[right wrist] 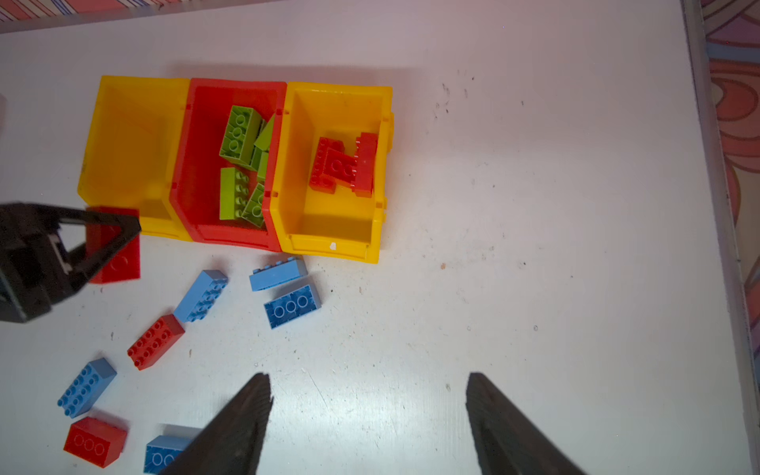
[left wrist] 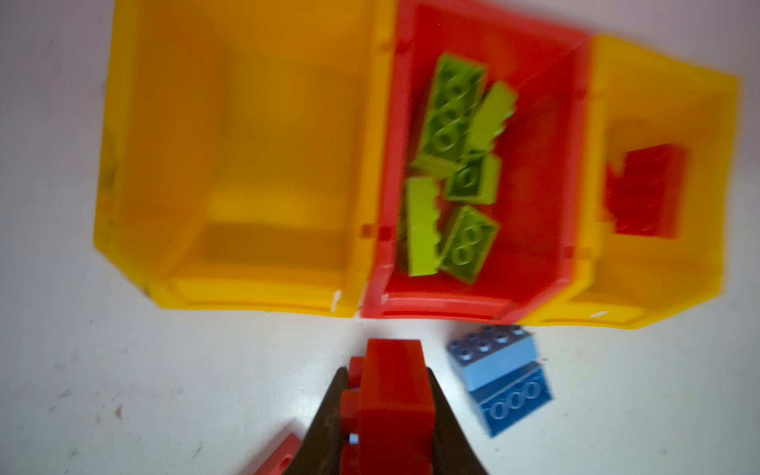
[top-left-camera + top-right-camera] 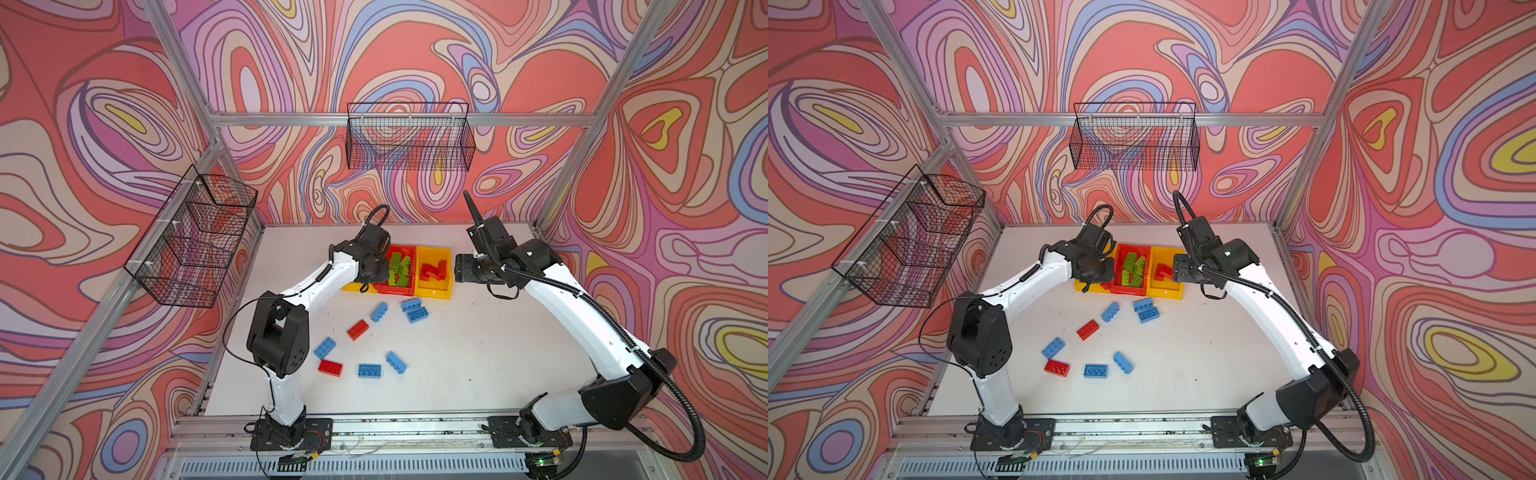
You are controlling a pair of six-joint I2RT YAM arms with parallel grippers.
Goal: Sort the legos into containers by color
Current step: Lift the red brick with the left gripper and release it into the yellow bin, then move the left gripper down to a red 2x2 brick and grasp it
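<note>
Left jaws pinch a red brick (image 2: pixel 390 395) just before the empty left yellow bin (image 2: pixel 123 164); other reds (image 1: pixel 341 166) lie in the right yellow bin (image 1: pixel 296 172). My right jaws hang spread near it. Risk: I release early and mis-sort, or clip a rim crossing.

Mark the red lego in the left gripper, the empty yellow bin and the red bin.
Held red lego (image 2: pixel 390 395): left wrist view, its smooth face.
Empty yellow bin (image 1: pixel 127 144): right wrist view, bare inside.
Red bin (image 1: pixel 234 240): right wrist view, front wall.
</note>
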